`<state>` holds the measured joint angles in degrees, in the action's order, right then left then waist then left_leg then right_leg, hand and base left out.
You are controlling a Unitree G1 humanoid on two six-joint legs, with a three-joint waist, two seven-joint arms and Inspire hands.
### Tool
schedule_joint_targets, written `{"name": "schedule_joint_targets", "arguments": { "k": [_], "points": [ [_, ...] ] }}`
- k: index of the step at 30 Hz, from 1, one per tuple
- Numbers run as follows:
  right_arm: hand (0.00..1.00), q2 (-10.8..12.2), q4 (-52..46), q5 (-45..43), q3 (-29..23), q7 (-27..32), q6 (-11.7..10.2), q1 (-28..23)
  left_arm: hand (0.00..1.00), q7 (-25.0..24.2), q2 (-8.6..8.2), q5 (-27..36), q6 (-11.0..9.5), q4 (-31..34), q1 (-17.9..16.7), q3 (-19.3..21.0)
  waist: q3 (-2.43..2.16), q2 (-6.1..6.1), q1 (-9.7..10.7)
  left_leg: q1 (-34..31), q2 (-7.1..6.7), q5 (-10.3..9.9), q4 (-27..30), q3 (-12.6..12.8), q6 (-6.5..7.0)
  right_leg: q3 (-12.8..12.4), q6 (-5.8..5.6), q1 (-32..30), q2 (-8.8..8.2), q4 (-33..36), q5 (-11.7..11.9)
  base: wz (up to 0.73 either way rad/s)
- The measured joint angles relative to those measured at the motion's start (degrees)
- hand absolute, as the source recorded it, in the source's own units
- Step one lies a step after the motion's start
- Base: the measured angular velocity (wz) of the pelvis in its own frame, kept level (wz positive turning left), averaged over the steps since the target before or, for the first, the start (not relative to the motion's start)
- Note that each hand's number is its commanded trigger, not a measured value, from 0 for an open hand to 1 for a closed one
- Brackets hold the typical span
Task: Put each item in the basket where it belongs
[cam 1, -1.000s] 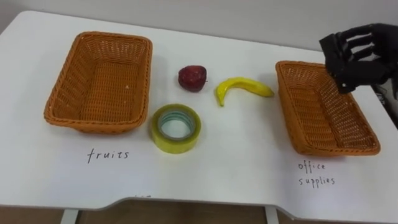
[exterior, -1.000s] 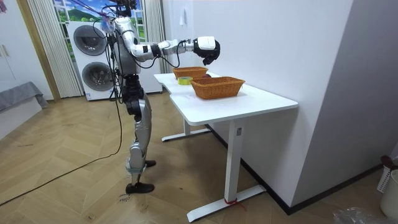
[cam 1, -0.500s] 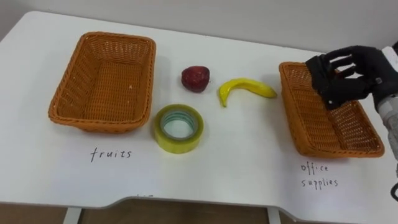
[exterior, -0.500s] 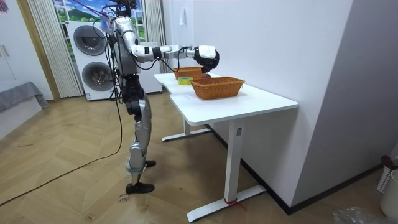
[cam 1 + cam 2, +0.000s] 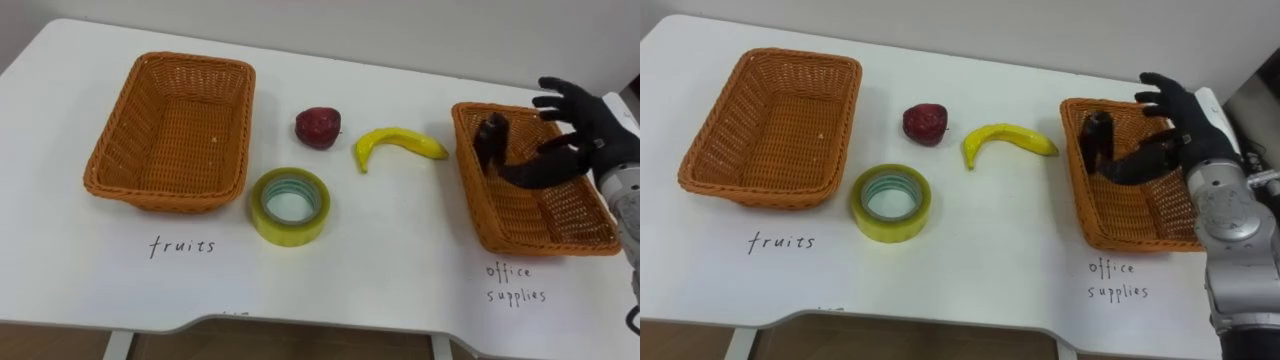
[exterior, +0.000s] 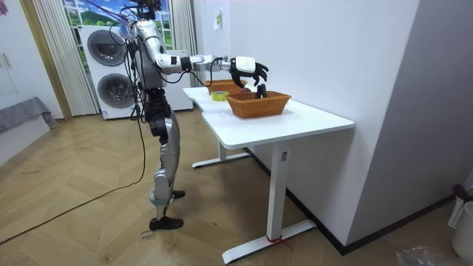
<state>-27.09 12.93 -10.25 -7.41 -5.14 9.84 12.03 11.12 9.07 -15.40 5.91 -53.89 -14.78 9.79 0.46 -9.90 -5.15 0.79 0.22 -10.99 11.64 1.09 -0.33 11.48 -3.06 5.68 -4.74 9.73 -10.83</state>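
My right hand (image 5: 580, 125) hovers over the right wicker basket (image 5: 545, 247), fingers spread and straight. A small dark object (image 5: 491, 142) stands inside that basket near its left wall, at my thumb's tip. On the table between the baskets lie a dark red apple (image 5: 317, 127) and a yellow banana (image 5: 398, 143). A roll of yellow tape (image 5: 289, 206) lies flat in front of them. The left wicker basket (image 5: 165, 198) holds nothing. In the room view my right arm reaches over the near basket (image 6: 259, 103).
Handwritten labels mark the white table (image 5: 380, 270) in front of each basket. I stand at the table's long side, and a wall runs along its far edge. A washer and dryer stack (image 6: 111, 63) stands behind me.
My right hand came down from above the right basket's far corner to over its inside and went from curled to spread. The dark object now shows in the basket.
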Motion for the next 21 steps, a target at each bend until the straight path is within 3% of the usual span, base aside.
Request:
{"name": "schedule_joint_targets", "arguments": {
  "k": [21],
  "points": [
    [0.00,0.0,-3.0,-0.1,1.7,0.0,0.0,-2.0,0.00,1.1,0.70,0.0,0.1,0.0,-0.1,-1.7,-0.22,0.02,0.1,0.8,0.04,0.0,-0.4,0.3,0.00,-0.2,0.00,0.1,0.00,0.0,0.0,0.00]
  ]
}}
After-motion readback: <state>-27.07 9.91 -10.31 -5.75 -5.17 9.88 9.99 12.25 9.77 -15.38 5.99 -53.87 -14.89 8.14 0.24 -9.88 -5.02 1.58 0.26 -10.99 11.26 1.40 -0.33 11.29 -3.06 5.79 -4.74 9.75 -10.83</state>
